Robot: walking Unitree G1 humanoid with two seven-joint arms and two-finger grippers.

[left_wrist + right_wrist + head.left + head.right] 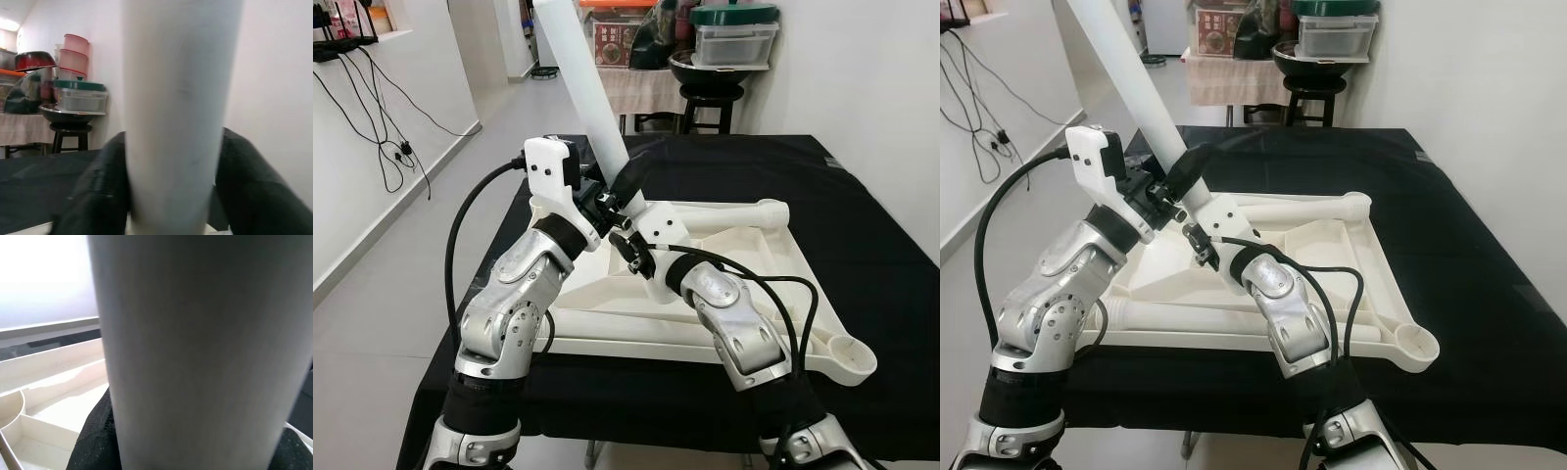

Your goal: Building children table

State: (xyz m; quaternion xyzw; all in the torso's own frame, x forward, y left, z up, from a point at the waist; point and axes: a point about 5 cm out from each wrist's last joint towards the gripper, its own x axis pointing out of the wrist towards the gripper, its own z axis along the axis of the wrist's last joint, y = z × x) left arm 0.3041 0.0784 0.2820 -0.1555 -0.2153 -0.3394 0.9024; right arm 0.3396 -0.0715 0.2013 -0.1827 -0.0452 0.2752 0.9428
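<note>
overhead, both grippers clamp tilted white leg (585, 83) above tabletop (744, 250), left wrist (98, 196) adds stacked tubs (73, 58)

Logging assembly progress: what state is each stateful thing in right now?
White table leg: raised, tilted, gripped by both tools.
Left tool: shut on the leg.
Right tool: shut on the leg, lower down.
Tabletop: upside down on the black cloth.
Corner socket: empty.
Second leg: lying flat on the tabletop.
</note>
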